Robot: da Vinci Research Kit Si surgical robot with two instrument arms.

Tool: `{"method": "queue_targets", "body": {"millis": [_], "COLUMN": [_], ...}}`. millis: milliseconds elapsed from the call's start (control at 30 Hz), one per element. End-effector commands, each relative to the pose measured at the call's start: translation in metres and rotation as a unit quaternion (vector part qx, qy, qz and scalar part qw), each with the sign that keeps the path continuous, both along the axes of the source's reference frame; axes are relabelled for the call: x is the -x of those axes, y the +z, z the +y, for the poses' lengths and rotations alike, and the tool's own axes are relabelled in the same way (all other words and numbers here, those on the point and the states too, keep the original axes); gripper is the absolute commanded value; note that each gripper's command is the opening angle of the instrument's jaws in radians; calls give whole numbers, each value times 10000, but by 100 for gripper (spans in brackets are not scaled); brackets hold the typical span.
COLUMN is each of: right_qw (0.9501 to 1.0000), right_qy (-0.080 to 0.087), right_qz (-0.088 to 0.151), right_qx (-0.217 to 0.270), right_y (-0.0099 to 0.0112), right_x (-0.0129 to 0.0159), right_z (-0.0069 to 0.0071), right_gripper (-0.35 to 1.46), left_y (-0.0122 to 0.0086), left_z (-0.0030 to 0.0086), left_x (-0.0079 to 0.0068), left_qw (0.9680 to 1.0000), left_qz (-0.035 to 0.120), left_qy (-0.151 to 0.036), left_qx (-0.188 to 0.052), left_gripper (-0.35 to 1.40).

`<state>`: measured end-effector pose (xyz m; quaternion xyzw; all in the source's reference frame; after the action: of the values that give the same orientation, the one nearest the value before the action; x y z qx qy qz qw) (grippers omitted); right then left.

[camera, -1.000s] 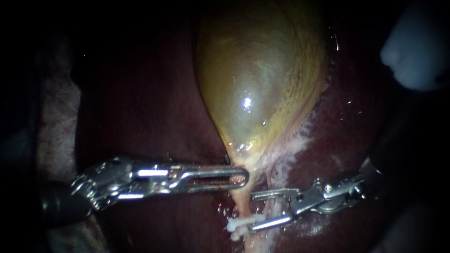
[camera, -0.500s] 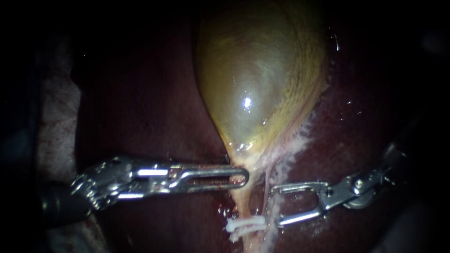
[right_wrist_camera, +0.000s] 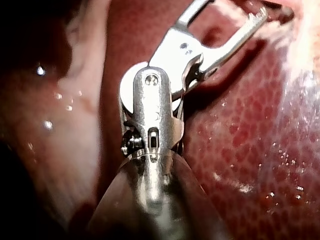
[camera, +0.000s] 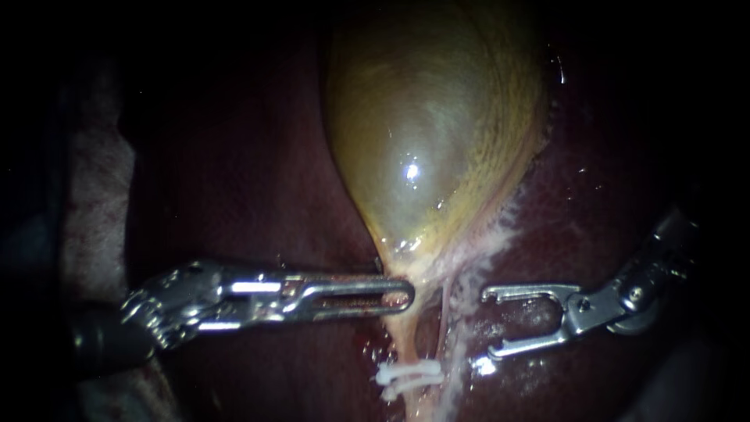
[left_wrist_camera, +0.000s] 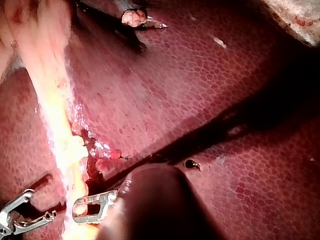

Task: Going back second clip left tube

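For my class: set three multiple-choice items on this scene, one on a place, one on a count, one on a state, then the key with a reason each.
1. Where does the small white clip sit against the yellow-green gallbladder?
A) on its dome
B) on the pale tube below its neck
C) beside its upper edge

2. How many metal instruments show in the endoscope view?
A) one
B) two
C) three

3. How do the jaws of the silver right instrument stand?
A) shut on the clip
B) shut, empty
C) open, empty

1 B, the clip crosses the tube below the neck. 2 B, the silver left instrument enters from the left, the other from the right. 3 C, a gap shows with nothing in it.
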<state>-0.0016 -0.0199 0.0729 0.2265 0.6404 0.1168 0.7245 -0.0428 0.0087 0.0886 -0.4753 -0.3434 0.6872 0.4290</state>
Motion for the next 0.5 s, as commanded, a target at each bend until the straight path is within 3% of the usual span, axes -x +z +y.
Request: {"method": "queue_targets", "body": {"millis": [33,267,500], "right_qw": [10000,10000,10000], "right_qy": [3,4,7], "right_qz": [-5,-5,-6], "right_qx": [-4,-4,-5], "right_y": [0,0,0], "right_x": [0,0,-1], "right_z": [0,0,0], "right_gripper": [48,49,49], "left_y": [2,16,40], "left_z": [0,2,1], "left_x": [0,4,21], "left_qw": [10000,10000,9999], "left_qz": [4,23,54], "left_qy": [-4,-26,-70], "left_qx": [9,45,109], "left_gripper": [-35,-35,-35]}}
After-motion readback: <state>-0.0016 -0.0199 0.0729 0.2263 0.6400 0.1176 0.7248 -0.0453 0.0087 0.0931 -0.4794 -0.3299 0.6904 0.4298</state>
